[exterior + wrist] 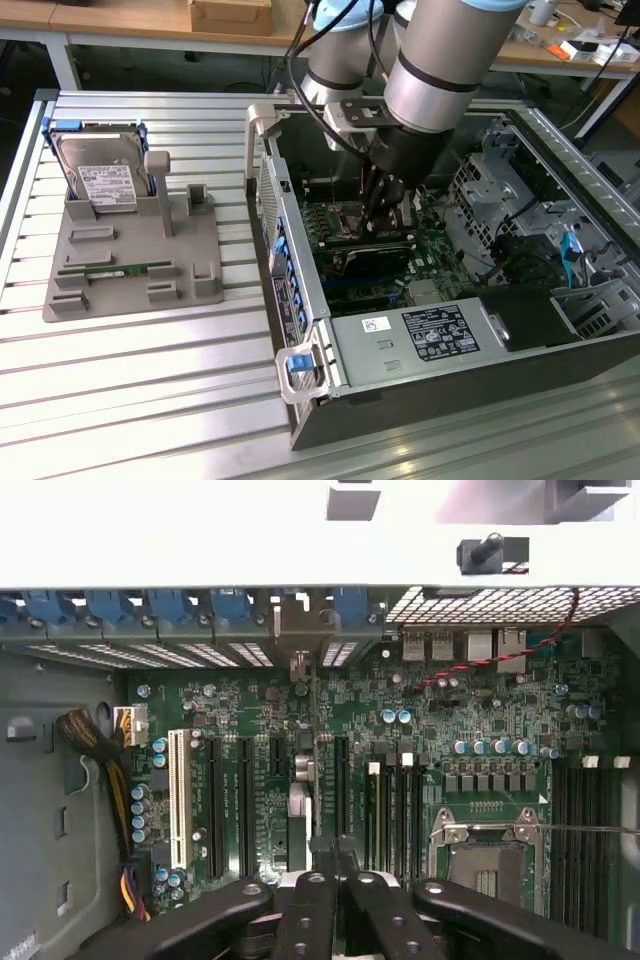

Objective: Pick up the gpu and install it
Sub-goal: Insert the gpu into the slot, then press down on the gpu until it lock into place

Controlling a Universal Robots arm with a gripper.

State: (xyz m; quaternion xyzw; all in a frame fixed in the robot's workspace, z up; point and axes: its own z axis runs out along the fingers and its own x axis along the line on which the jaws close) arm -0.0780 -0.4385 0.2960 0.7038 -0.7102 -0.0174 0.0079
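now, operator, your scene as it stands:
arm: your gripper (383, 212) is down inside the open computer case (300, 330), over the motherboard (440, 255), at about 10 o'clock of the case's middle in the exterior view.
fingers: you see them drawn close together in the wrist view (330, 900), pinched on the top edge of the thin card standing edge-on between them.
gpu: the gpu (375, 248) sits upright on the motherboard just under your gripper; in the wrist view (303, 810) it runs as a thin edge from the fingers to the case's rear slots.
tray: the grey holder (130, 255) lies well apart, at 9 o'clock of the case.
hard drive: it leans in the holder's far end (100, 178).
memory stick: it lies flat in the holder's near part (120, 270).
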